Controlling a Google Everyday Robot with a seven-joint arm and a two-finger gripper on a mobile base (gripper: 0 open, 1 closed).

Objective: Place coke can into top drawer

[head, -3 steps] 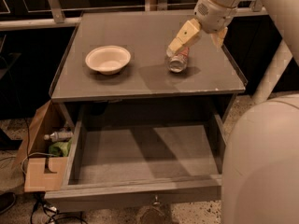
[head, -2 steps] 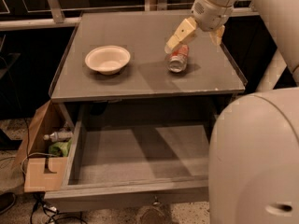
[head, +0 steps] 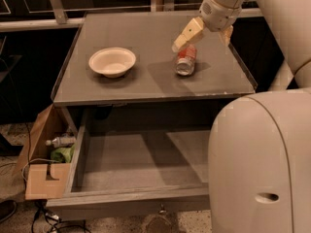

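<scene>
**Can on the cabinet top, drawer wide open**

The closest thing to me is the robot's own cream body [head: 262, 164], which fills the lower right of the frame and covers the right end of the drawer. The top drawer [head: 141, 166] is pulled out across the bottom centre. I can see its flat grey bottom and low sides, with nothing lying in the part that shows, and there's a small metal pull [head: 162, 209] on the front.

At the lower left, just beside the drawer, is a cardboard box [head: 41, 178] with a plastic bottle [head: 60, 141] and something green [head: 62, 154] inside.

Further back is the grey cabinet top [head: 146, 89]. A cream bowl [head: 112, 61] sits upright on its left half. The coke can [head: 186, 62] is on the right half, well apart from the bowl. It looks tipped, with one silver end facing me.

The gripper [head: 201, 45] hangs at the upper right of the frame, right over the can. Its fingers [head: 188, 34] are spread apart and aren't pinching anything. The left-hand one slants down to the can's far end. I can't tell whether it's actually touching the can or just in front of it.
</scene>
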